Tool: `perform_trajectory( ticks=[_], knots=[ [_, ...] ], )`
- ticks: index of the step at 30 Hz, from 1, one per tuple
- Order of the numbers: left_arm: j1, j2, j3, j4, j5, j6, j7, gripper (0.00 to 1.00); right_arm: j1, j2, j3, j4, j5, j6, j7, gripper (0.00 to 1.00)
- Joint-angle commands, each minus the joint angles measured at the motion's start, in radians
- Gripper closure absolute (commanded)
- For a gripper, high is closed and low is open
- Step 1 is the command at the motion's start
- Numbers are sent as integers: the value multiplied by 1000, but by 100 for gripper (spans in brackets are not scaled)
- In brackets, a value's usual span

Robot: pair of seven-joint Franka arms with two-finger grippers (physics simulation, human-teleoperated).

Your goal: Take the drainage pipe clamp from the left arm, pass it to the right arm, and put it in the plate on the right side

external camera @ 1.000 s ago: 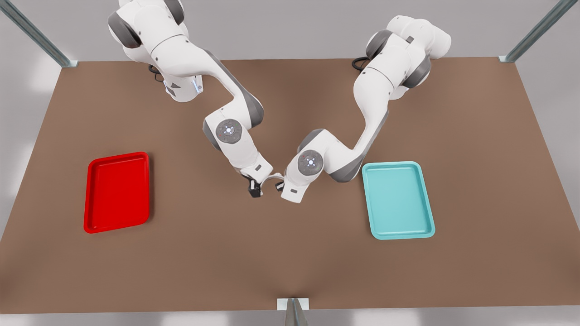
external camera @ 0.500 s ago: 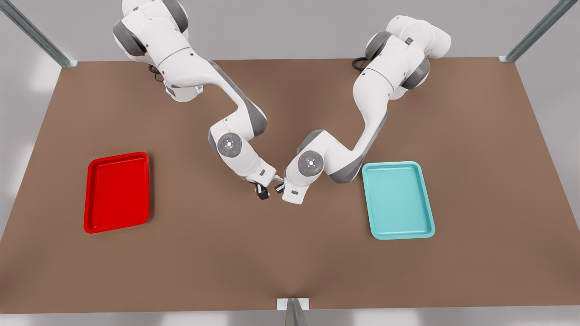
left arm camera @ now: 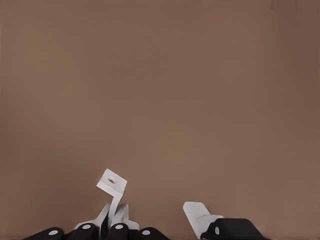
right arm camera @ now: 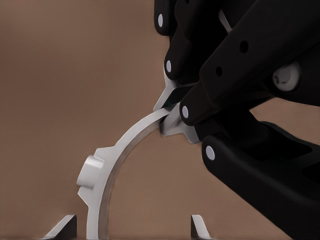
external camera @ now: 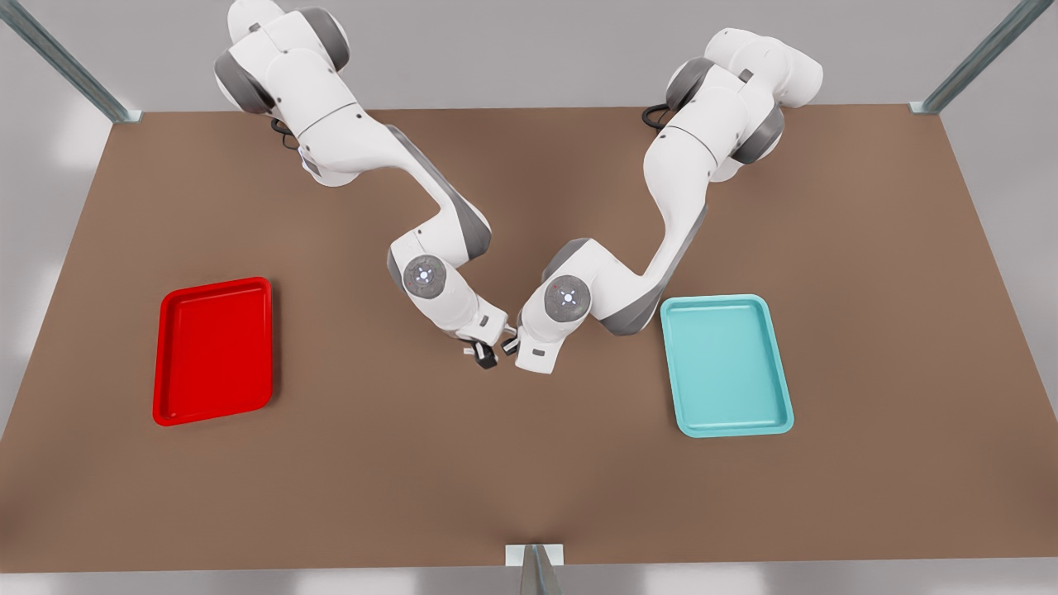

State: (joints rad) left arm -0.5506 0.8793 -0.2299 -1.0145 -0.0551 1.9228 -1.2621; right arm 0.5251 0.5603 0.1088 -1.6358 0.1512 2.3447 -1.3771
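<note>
Right wrist view: white curved clamp (right arm camera: 125,145) hangs in the air over the brown table (external camera: 529,496). One end of the strip is pinched between the black fingers of the left gripper (right arm camera: 175,119), which are closed on it. The arc sweeps away from that grip toward the camera. A short stub sticks out from its outer edge.

Right gripper (external camera: 484,356): its two pale fingertips (right arm camera: 65,226) stand apart, one on either side of the lower part of the arc. Neither visibly touches the strip. Jaws wide, nothing gripped.

Left wrist view: a flat tab of the clamp, with a hole through it, sticks up over bare table, tilted. Black finger links sit beside it at the frame edge.

Front view: both arms reach inward and meet near the middle of the table, grippers almost touching. The left arm comes in from the front view's left, the right arm from the front view's right. The clamp sits at that meeting point, too small to make out clearly.

Red tray (external camera: 213,351) lies on the front view's left, well apart from the grippers. Teal tray (external camera: 727,368) lies on the front view's right, near the right arm's elbow.
</note>
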Motion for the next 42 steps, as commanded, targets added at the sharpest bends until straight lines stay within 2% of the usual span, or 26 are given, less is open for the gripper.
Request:
perform_trajectory(
  ticks=[1,2,4,5,6,7,12,16,18,21,23,24,25,26,27,28,30,31,32,35,38,42],
  knots=[
    [0,-2,0,0,0,4,-22,79,1,0,0,1,-2,13,-72,55],
    [0,-2,0,0,0,5,-22,79,1,0,0,2,-5,13,-72,76],
    [0,-2,0,1,0,11,-28,79,3,-2,0,7,-2,10,-65,79],
    [0,-2,0,0,0,16,-28,72,3,-2,0,17,-2,2,-66,79],
    [0,-2,0,0,0,18,-28,10,0,0,0,17,-1,-1,-66,79],
    [6,-5,1,0,-3,15,-29,0,-10,0,0,17,-1,-1,-66,79],
    [34,-33,0,14,-34,-99,-43,0,-22,15,0,17,2,-1,-66,79],
    [34,-33,0,22,-46,-117,-59,0,-20,16,0,19,2,-1,-65,79],
    [96,-72,-2,59,-42,-301,47,0,-22,30,0,30,8,-1,-63,79],
    [300,-158,1,83,16,-648,553,0,-56,87,-1,51,33,11,-48,79],
    [403,-194,3,103,73,-725,724,0,-112,96,-1,34,57,7,-53,79],
    [446,-276,6,-10,69,-658,814,0,-166,79,0,4,56,-5,-68,79],
    [468,-541,38,-405,66,-407,1002,0,-217,59,-1,-13,56,-51,-82,79],
    [451,-615,43,-491,69,-433,1009,0,-287,49,-1,-13,54,-117,-112,79],
    [465,-579,41,-419,63,-553,1012,0,-336,41,-6,-13,42,-165,-126,79],
    [468,-574,41,-388,63,-567,1012,0,-375,38,-11,-16,42,-186,-157,79],
    [463,-543,40,-196,55,-699,1004,0,-459,-3,-12,-19,-25,-283,-160,79],
    [469,-539,52,-150,41,-754,1004,0,-494,-19,-12,-19,-39,-303,-160,79],
    [517,-525,76,-147,12,-774,1012,0,-530,-27,-21,-19,-45,-304,-160,79],
    [520,-511,70,-142,9,-768,1012,0,-597,-42,-49,-19,-78,-321,-189,79],
    [517,-500,70,-142,15,-746,1009,0,-603,-76,-168,-73,-82,-343,-191,79],
    [515,-500,69,-142,12,-749,1008,0,-609,-91,-259,-114,-91,-343,-195,79]
  ],
)
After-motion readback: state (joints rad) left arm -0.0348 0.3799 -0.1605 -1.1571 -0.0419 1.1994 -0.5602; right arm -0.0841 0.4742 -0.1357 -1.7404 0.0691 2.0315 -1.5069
